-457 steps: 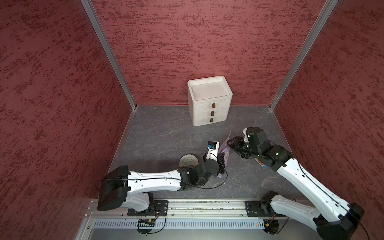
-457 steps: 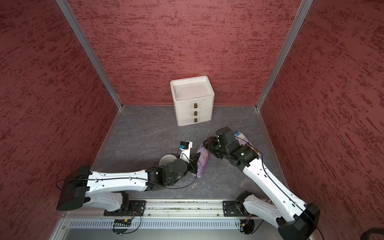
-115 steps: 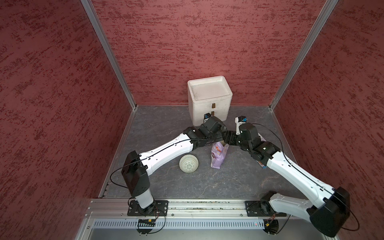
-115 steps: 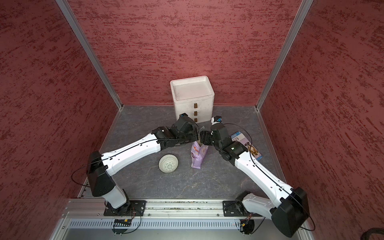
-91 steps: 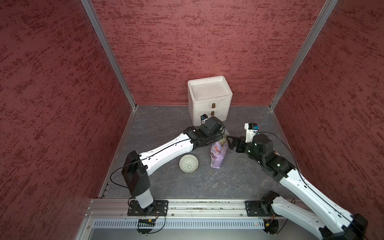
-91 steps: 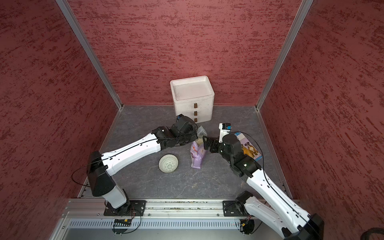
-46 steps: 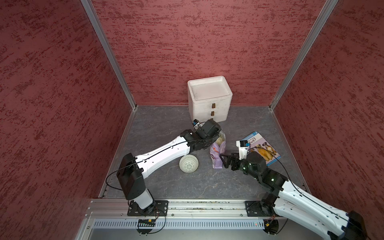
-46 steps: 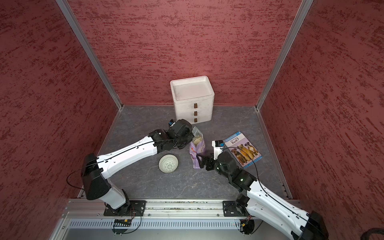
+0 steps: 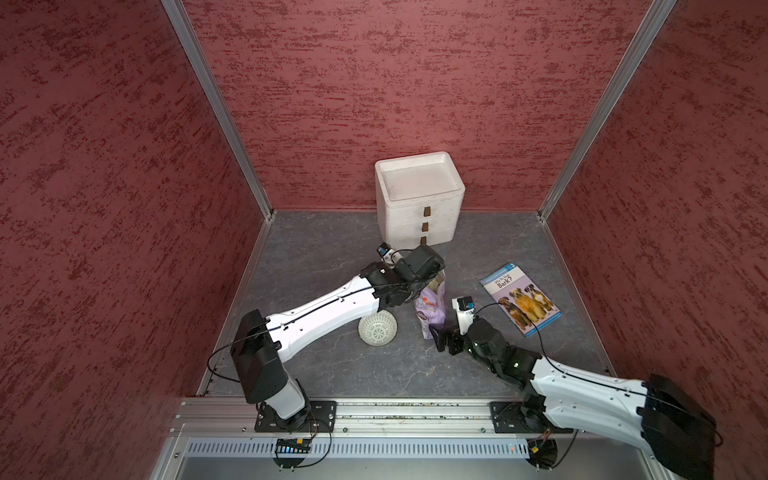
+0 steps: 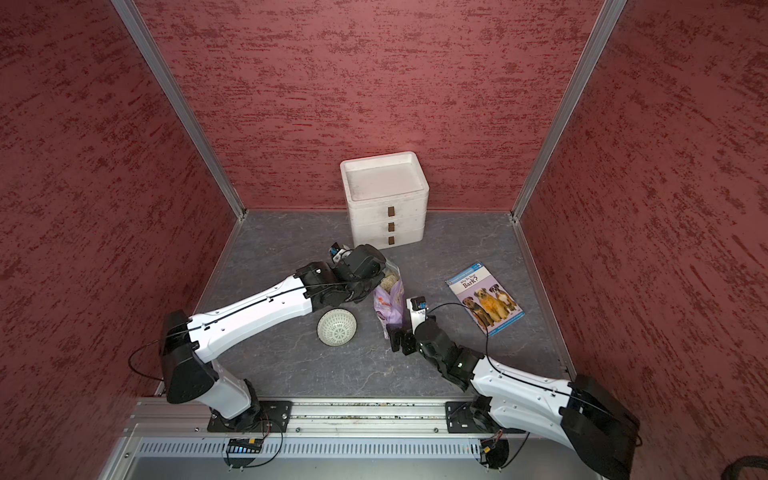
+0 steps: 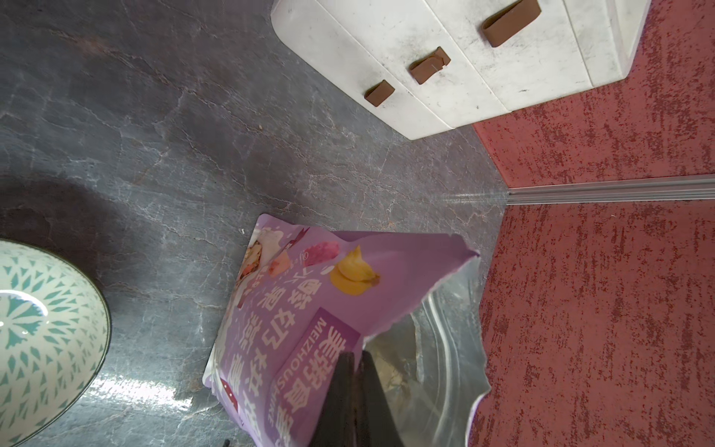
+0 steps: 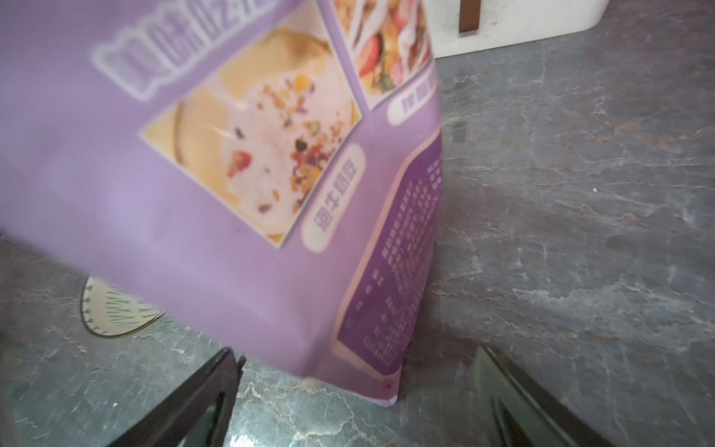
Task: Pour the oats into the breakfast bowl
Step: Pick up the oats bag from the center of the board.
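Note:
The lilac pouch stands near mid-floor, its top torn open on pale oats. My left gripper is shut on the pouch's top edge, one finger inside the mouth and one outside. My right gripper is low at the front, open wide, with a finger on each side of the pouch's bottom corner and not touching it. The breakfast bowl sits upright and empty, just left of the pouch and partly under my left forearm.
A white foam drawer box stands against the back wall. A dog-picture book lies flat to the right of the pouch. Red walls close in the left, back and right sides. A metal rail runs along the front.
My right arm left the pouch's top, swung back and down, and now sits low at the pouch's bottom, uncovering the book. My left gripper has opened and closed anew on the top edge.

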`<state>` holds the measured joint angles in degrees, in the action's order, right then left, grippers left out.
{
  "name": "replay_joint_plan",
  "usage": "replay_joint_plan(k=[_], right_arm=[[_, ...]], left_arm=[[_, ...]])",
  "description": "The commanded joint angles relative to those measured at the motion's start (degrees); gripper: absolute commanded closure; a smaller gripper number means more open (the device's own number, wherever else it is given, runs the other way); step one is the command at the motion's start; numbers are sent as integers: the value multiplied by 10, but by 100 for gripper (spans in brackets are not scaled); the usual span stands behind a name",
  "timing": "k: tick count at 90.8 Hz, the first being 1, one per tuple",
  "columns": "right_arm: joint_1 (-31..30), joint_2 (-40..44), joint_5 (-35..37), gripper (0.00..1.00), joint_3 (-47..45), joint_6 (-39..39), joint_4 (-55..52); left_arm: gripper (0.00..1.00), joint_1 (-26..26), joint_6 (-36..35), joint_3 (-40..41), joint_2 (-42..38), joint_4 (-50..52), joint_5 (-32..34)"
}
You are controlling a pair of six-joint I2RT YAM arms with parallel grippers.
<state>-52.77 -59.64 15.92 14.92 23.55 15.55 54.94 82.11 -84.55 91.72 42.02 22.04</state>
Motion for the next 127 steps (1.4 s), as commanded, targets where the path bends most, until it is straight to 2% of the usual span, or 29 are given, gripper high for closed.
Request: replay_joint_plan(k=[1, 30, 46, 52, 62, 66, 71, 79, 88, 95, 109, 115, 127], right_arm=[[-6, -48, 28, 1, -6, -34, 156], [-6, -279, 27, 2, -10, -21, 440], [-6, -391, 58, 3, -7, -25, 579], [-6, -430, 79, 10, -13, -26, 642], [-6, -451, 78, 25, -5, -29, 648], [-6, -455, 73, 32, -1, -29, 648], [-6, -456, 72, 45, 1, -32, 649], [-6, -452, 85, 82, -2, -38, 649], [-6, -430, 85, 100, -10, -59, 644], [-8, -393, 90, 100, -7, -78, 600], [-19, -276, 109, 100, 59, -135, 359], [-19, -246, 120, 100, 73, -157, 313], [-20, -202, 128, 100, 129, -198, 180]], left_arm=[[100, 1, 12, -19, -24, -15, 26], [100, 1, 18, -16, -22, -9, 12], [100, 0, 19, -15, -25, -6, 12], [100, 0, 20, -15, -26, -4, 13], [100, 0, 19, -14, -29, -1, 18], [100, -1, 19, -15, -31, 1, 21], [100, -2, 18, -14, -32, 1, 23], [100, -8, 15, -14, -38, 4, 26], [100, -14, -9, -5, -51, -15, 27], [100, -18, -37, 12, -67, -42, 32], [99, -32, -89, 62, -111, -118, 33], [84, -42, -137, 84, -132, -166, 20], [64, -60, -191, 102, -167, -199, -5]])
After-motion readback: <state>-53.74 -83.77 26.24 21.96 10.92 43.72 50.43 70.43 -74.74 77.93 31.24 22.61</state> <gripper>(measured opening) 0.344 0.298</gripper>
